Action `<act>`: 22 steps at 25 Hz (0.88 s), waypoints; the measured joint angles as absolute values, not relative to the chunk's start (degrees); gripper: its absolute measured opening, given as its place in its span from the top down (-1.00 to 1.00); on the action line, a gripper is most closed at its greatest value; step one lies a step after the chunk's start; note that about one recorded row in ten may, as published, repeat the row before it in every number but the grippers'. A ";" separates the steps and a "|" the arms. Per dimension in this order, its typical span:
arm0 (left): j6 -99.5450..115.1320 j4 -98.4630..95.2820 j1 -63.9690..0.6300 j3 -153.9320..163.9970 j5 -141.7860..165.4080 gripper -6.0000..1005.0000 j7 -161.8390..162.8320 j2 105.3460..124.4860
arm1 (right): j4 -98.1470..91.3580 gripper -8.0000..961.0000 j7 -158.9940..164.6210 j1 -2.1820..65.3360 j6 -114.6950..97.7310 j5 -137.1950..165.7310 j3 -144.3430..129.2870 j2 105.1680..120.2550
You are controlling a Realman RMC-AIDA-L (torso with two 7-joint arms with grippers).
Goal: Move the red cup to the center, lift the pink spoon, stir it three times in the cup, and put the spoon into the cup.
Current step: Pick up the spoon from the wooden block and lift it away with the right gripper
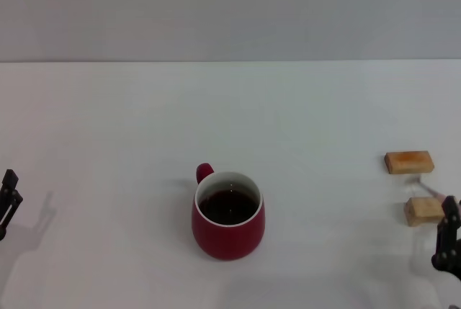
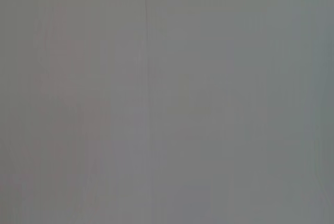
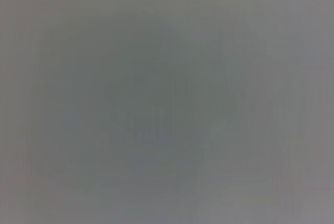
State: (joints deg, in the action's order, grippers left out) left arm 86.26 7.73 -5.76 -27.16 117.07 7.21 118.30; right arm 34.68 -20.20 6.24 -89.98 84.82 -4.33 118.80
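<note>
We are quickly moving the right gripper [image 1: 448, 243], fingers' state not clear to us, at the pink spoon [image 1: 430, 189] btw. the two wooden blocks [image 1: 409, 162], w/o touching them, while the red cup [image 1: 228, 215] is standing central.

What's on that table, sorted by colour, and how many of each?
Red: 1, the cup.
Tan: 2, wooden blocks.
Pink: 1, the spoon, between the blocks, only partly seen.
Total: 4.

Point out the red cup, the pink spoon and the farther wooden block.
red cup [image 1: 228, 233]: head view, front of its red wall.
pink spoon [image 1: 431, 189]: head view, thin shaft between the blocks.
farther wooden block [image 1: 409, 161]: head view, its top face.
</note>
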 joint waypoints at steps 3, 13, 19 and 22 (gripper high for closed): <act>86.34 7.74 -5.75 -27.16 117.07 -0.71 7.21 118.30 | 36.36 0.85 -22.63 6.95 -92.95 85.28 -4.51 118.60; 88.48 7.42 -5.45 -27.16 117.07 -0.71 7.21 118.17 | 39.54 0.90 -24.06 8.83 -99.18 89.60 -4.88 117.68; 89.13 7.30 -5.16 -27.29 117.00 -0.71 7.21 118.12 | 41.05 0.91 -24.08 10.01 -101.39 92.43 -5.22 117.89; 89.15 7.29 -5.12 -27.42 116.88 -0.71 7.20 118.12 | 41.70 0.91 -24.08 10.74 -101.72 93.55 -5.18 118.13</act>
State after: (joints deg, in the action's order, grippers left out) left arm 89.15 7.29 -5.11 -27.42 116.88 7.20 118.12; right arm 41.70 -24.08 10.74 -101.72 93.55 -5.18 118.13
